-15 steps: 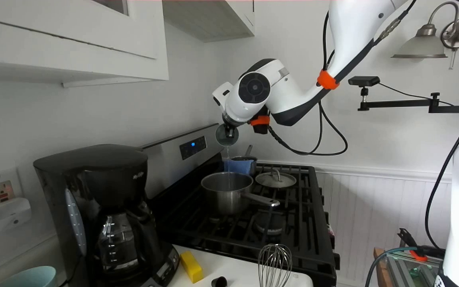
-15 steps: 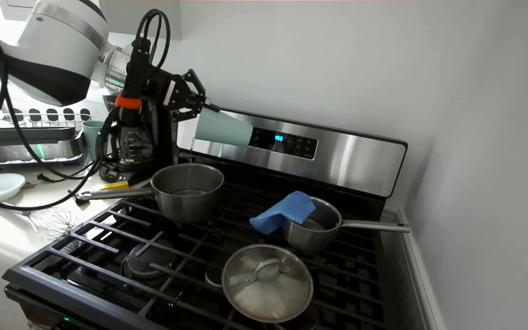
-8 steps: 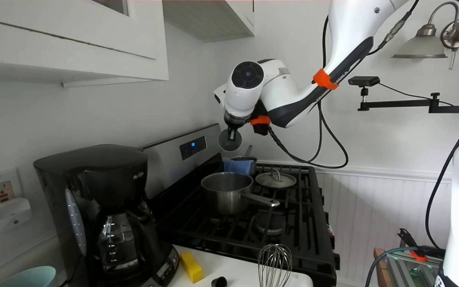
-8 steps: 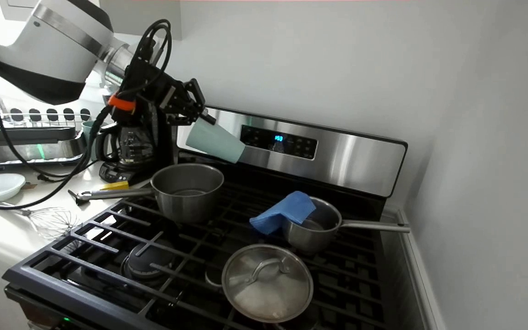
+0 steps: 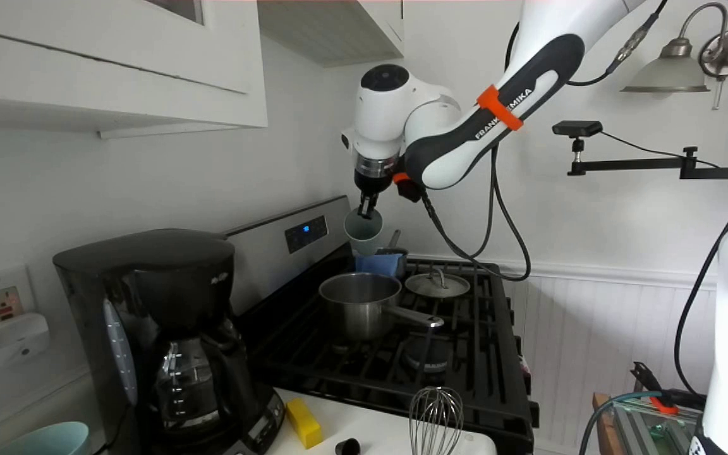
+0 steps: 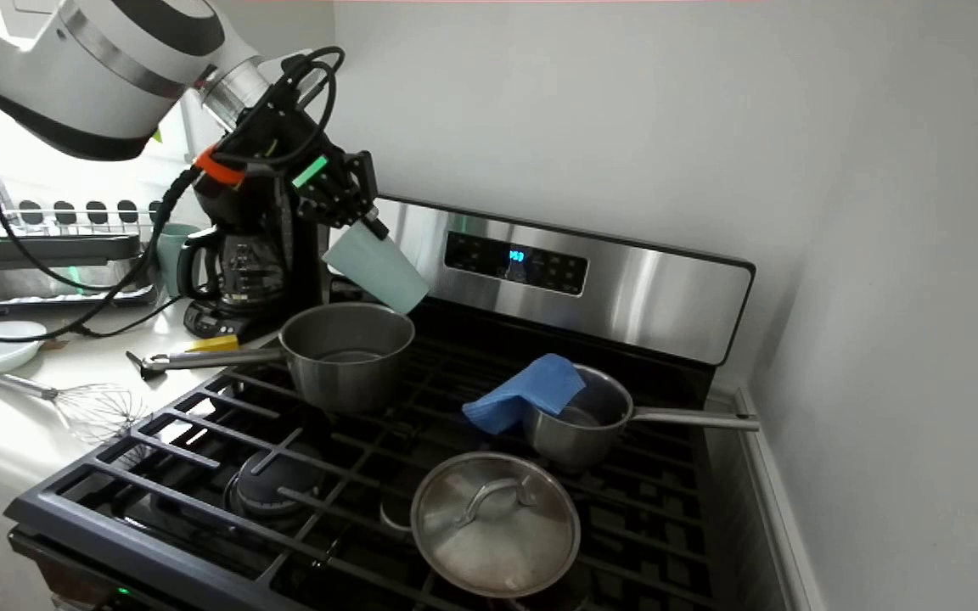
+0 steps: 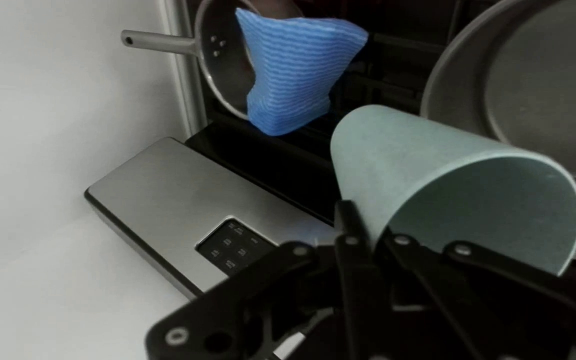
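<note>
One pale green cup [image 6: 377, 270] is pinched at its rim by the end effector [image 7: 369, 230], whose fingers stand almost together with only the cup's wall between them: in the wrist view, one lies against the outside and one reaches into the mouth. The cup hangs tilted in the air over the stove [image 6: 166, 543], its base slanting downward away from the end effector and its mouth facing obliquely up. In an exterior view its base overlaps the rim of the larger steel pot [image 6: 345, 378], which sits on the grates near the control panel [image 6: 516, 263] with its blue lit digits. A smaller steel pan [image 6: 570, 443] stands farther along, a blue cloth [image 6: 531, 390] draped over its rim, and a round lid [image 6: 497, 526] with an arched handle lies beside it. On the surface [image 5: 376, 430] next to the stove are a black coffee maker [image 5: 149, 265], a yellow block [image 5: 304, 423] and a wire whisk [image 5: 436, 420].
</note>
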Controlling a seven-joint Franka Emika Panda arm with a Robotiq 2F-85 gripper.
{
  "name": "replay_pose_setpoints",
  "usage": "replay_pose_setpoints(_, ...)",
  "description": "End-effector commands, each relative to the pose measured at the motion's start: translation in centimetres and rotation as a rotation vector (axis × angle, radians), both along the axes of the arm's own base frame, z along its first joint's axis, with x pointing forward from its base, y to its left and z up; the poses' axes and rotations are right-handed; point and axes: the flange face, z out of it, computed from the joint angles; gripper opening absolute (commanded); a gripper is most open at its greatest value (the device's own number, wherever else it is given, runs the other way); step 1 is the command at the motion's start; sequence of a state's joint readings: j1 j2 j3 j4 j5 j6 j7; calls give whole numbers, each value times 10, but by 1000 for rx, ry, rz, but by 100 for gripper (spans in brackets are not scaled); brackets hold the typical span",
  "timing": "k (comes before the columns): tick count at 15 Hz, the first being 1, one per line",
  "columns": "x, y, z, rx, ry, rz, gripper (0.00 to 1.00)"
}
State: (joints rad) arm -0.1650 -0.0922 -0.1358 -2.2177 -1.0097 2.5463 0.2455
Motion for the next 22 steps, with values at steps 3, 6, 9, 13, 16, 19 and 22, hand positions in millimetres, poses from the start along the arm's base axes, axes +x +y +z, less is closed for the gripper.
replay_pose_setpoints(3,-9,14,30,235,23,47,1)
replay_pose_setpoints(6,-15,33,38,370,97,120,1)
replay_pose_setpoints(9,-23,49,43,473,205,182,1)
replay_pose_setpoints(13,-41,65,38,544,362,264,1)
replay_pose_setpoints(16,-49,75,24,550,452,338,1)
replay_pose_setpoints(19,-52,89,9,582,489,429,1)
replay_pose_setpoints(22,-54,105,-6,598,528,513,1)
